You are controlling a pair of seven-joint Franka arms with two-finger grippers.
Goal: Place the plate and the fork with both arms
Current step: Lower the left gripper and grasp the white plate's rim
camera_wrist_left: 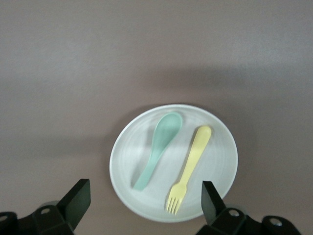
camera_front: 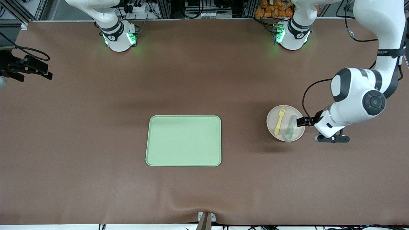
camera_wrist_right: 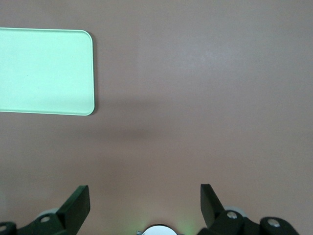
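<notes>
The light-green tray (camera_front: pixel 183 141) lay nearest the front camera, flat on the brown table (camera_front: pixel 80 127), bare and apparently waiting as the place where the tableware was meant to end up. One plate (camera_front: pixel 285 123), round and off-white, sat well apart from the tray toward the left arm's end of the table and slightly farther from the camera than the tray's middle. On the plate lay one pale-yellow fork (camera_front: pixel 280 120) and one grey-green spoon (camera_front: pixel 290 127), side by side and not touching, the fork on the side toward the tray and its tines pointing away from the camera. The left gripper (camera_front: pixel 300 122) hovered well above the plate's rim on the side away from the tray; in the left wrist view its fingers (camera_wrist_left: pixel 78 198) stood spread wide with nothing between them, the plate (camera_wrist_left: pixel 215 132) and fork (camera_wrist_left: pixel 191 166) framed in the gap, which suggested it was lining up to take the plate by its edge or reach for the fork. The right gripper (camera_wrist_right: pixel 145 201) was seen at the left edge of the front view; its wrist view showed it likewise spread and empty over bare table beside a corner of the tray (camera_wrist_right: pixel 44 71), and that arm seemed to be waiting. Neither plate nor fork had yet been moved onto the tray.
</notes>
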